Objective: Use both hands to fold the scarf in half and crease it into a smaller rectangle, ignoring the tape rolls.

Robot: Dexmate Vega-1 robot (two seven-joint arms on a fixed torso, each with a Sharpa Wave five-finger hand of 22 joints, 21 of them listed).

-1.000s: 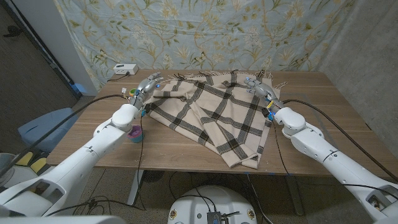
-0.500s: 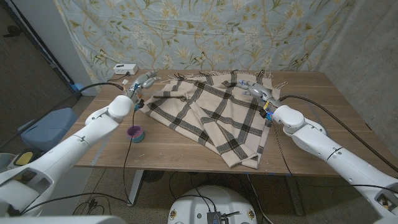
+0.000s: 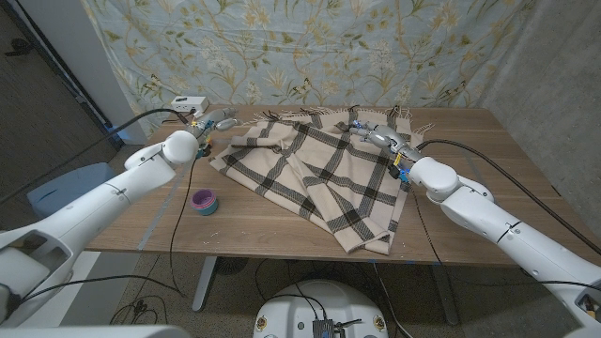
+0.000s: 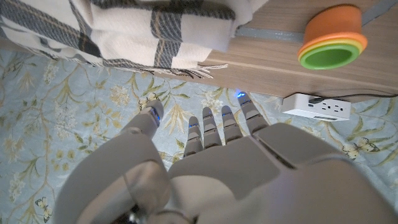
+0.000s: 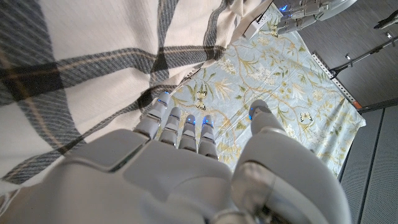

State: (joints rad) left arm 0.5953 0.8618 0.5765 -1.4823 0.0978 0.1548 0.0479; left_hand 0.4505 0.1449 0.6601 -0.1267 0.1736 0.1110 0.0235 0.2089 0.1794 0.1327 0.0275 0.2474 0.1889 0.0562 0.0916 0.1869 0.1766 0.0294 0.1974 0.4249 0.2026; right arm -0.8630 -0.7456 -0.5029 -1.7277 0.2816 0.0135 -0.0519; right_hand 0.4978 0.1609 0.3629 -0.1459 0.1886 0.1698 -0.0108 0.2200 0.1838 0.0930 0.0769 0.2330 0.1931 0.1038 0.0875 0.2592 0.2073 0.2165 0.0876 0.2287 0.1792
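The scarf (image 3: 315,174), cream with dark checks, lies rumpled across the middle of the table (image 3: 470,202), its fringe along the far edge and one corner lying just short of the near edge. The left hand (image 3: 214,121) sits at the scarf's far left corner, just off the cloth; from the left wrist view its fingers (image 4: 211,130) are straight and spread, grasping nothing, with the scarf's edge (image 4: 155,31) a little beyond the tips. The right hand (image 3: 380,136) reaches over the far right part of the scarf near the fringe. In the right wrist view its fingers (image 5: 180,127) point out straight at the checked cloth (image 5: 93,68), thumb apart, with nothing pinched that I can see; whether the tips touch the fabric I cannot tell. A purple tape roll (image 3: 204,200) lies on the wood near the left front, well apart from the scarf. A stack of orange and green rolls (image 4: 329,40) sits by the far left corner, near a white power strip (image 3: 190,103). A flowered curtain (image 3: 310,47) hangs behind the table.
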